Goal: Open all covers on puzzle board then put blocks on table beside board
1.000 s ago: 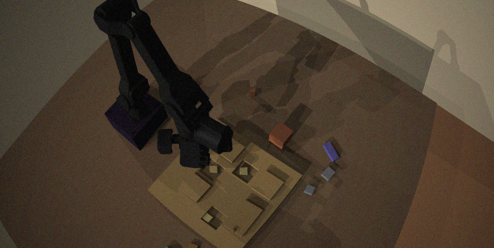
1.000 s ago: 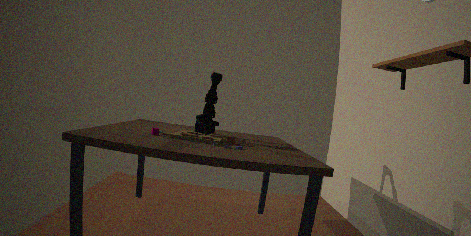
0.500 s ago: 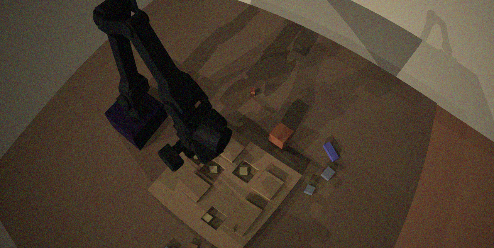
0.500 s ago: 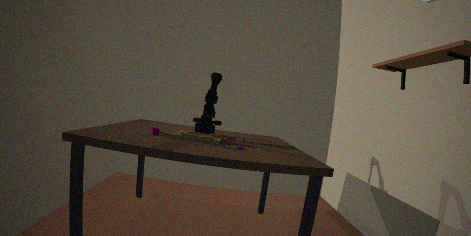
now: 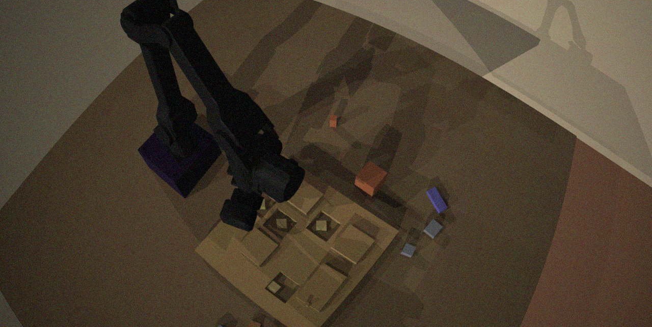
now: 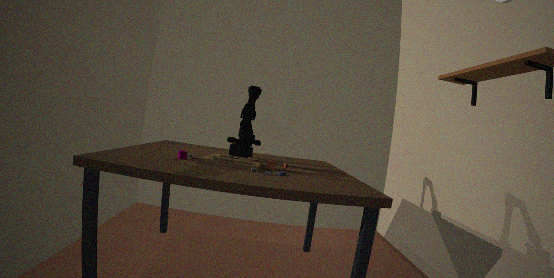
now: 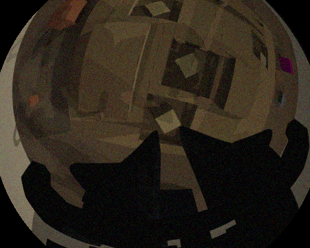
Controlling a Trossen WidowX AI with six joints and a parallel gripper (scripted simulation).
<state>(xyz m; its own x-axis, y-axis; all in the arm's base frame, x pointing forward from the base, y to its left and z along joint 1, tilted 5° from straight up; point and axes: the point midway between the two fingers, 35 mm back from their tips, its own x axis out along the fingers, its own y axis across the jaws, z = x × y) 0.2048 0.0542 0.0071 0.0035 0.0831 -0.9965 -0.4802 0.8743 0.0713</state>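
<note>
The tan puzzle board point(image 5: 218, 252) lies in front of the arm's base. Its raised covers include one at the left point(image 5: 259, 246), one at the right point(image 5: 353, 240) and one at the front point(image 5: 321, 284). Pale blocks sit in open wells: one near the middle point(image 5: 281, 223) point(image 7: 189, 65), one right of it point(image 5: 321, 225) point(image 7: 157, 8), one at the front left point(image 5: 273, 286), and one near the arm point(image 5: 262, 205) point(image 7: 168, 121). My gripper point(image 7: 169, 133) is partly open and empty, its fingertips just short of that last block in the wrist view. The top view hides the fingertips behind the hand.
An orange box point(image 5: 370, 178) stands close to the board's far right side. A blue block point(image 5: 436, 200) and two grey blocks point(image 5: 432, 228) point(image 5: 408, 250) lie to the right. A small orange block point(image 5: 333, 121) lies farther back. A magenta cube point(image 6: 182, 155) point(image 7: 286, 65) stands on the opposite side.
</note>
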